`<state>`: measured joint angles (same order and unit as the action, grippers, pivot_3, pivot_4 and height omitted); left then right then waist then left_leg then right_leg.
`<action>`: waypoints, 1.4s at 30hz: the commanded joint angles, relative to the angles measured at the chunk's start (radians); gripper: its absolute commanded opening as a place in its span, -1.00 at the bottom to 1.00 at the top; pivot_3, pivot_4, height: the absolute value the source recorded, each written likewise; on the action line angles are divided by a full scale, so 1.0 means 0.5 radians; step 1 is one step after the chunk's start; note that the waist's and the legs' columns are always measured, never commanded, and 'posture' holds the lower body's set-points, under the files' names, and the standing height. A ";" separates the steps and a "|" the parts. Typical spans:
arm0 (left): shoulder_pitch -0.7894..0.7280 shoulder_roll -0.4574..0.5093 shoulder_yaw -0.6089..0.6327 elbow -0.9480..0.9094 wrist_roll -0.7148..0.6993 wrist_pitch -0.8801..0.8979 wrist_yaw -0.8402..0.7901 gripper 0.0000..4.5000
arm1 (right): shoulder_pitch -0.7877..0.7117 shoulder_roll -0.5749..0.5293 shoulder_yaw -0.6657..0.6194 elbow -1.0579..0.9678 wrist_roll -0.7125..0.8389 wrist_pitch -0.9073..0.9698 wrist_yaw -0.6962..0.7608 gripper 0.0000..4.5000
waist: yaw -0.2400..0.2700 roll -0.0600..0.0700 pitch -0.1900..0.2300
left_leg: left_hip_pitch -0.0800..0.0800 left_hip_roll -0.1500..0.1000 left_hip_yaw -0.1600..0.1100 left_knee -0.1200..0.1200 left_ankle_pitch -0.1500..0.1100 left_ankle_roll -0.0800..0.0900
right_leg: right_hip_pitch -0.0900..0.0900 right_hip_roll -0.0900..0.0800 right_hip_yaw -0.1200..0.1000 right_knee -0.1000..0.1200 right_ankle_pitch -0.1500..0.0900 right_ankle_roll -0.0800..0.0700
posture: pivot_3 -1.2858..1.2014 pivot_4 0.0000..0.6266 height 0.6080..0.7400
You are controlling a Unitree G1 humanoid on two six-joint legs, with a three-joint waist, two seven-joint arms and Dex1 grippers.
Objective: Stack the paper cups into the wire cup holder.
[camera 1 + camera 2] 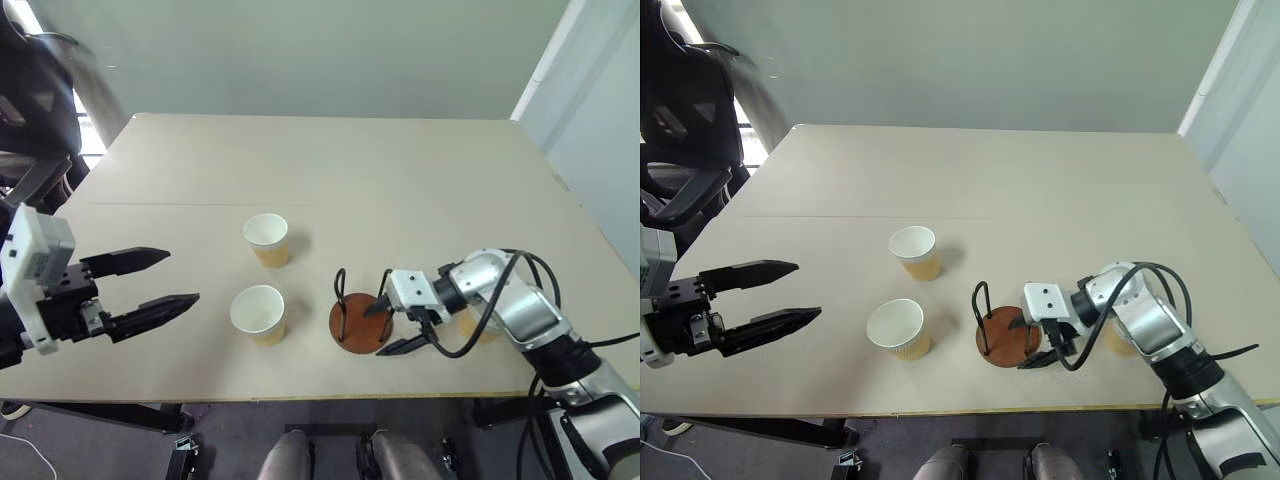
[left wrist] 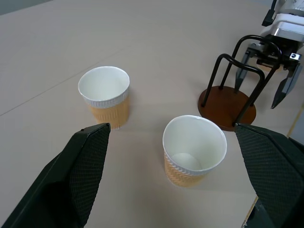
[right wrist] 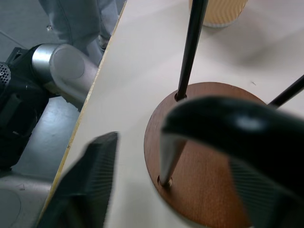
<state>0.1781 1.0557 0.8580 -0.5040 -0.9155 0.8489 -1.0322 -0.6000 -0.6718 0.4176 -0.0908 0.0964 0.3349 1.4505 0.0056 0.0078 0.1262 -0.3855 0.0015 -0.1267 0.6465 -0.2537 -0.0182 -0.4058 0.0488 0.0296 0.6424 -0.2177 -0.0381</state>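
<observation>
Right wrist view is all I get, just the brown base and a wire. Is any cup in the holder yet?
Observer: No, the holder is empty.
Operator: Where are the cups?
Observer: The near cup and the far cup stand upright on the table, to the holder's left.
Operator: And the left gripper?
Observer: The left gripper hovers open to the left of those two cups, holding nothing.
</observation>
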 commanded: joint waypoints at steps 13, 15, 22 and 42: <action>-0.138 0.133 -0.008 0.144 -0.015 -0.102 -0.345 1.00 | -0.164 -0.647 -0.437 -0.151 0.206 -0.102 0.257 0.74 | 0.005 -0.002 0.000 | -0.005 0.000 0.000 -0.001 -0.001 0.001 | -0.002 0.000 0.000 -0.001 -0.004 0.001 | 0.03 -0.52 1.00; -0.176 0.133 -0.058 0.147 -0.026 -0.115 -0.360 1.00 | -0.187 -0.727 -0.510 -0.154 0.233 -0.113 0.269 0.74 | 0.008 -0.002 0.000 | -0.005 0.000 0.000 -0.001 -0.001 0.001 | -0.002 0.000 0.000 -0.001 -0.004 0.001 | 0.03 -0.52 1.00; -0.364 0.113 -0.327 0.151 -0.098 -0.149 -0.409 1.00 | 0.198 -1.127 -0.899 -0.392 0.407 0.089 0.268 0.74 | 0.038 -0.007 -0.001 | -0.006 -0.002 -0.001 -0.001 -0.002 0.000 | 0.000 0.000 0.001 -0.001 -0.010 0.005 | 0.03 -0.52 1.00; -0.654 0.097 -0.812 0.332 0.059 -0.296 -0.489 1.00 | 0.885 -1.298 -1.038 -0.769 0.264 0.230 -0.110 0.74 | 0.025 -0.013 0.003 | 0.003 -0.005 0.005 0.001 -0.010 0.007 | 0.010 0.001 0.011 0.000 -0.023 0.022 | 0.03 -0.52 1.00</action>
<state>-0.1451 1.1030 0.4267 -0.3181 -0.8772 0.7064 -1.2778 -0.1500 -1.3074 -0.1033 -0.4734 0.2424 0.4679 1.4071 0.0180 0.0014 0.1277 -0.3838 -0.0011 -0.1242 0.6471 -0.2591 -0.0145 -0.4005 0.0492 0.0350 0.6424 -0.2291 -0.0271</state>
